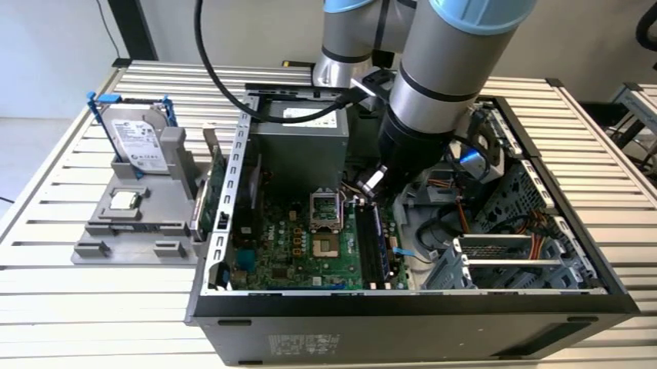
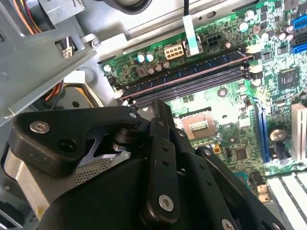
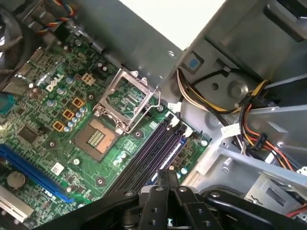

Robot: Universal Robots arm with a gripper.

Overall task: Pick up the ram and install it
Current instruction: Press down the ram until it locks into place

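One arm over motherboard [image 1: 298, 238] | ram [image 1: 376, 244] in slot, partly hidden | fingers [image 3: 168, 179] state unclear

A green motherboard [image 1: 308, 246] carries black slots [image 3: 153, 155] and a blue slot [image 3: 33, 170], beside yellow and orange cables [image 3: 249, 115], within a grey and black case [image 1: 411, 323] on a pale slatted bench [image 1: 92, 307], under the silver and blue arm [image 1: 451, 69].

You see an open computer case [image 1: 411, 311] on the slatted bench [image 1: 92, 292], its green motherboard [image 1: 298, 246] exposed with the CPU socket [image 3: 127, 98] open. Beside the case (toward the exterior view's left) a hard drive [image 1: 138, 138] stands in a grey holder [image 1: 134, 227].
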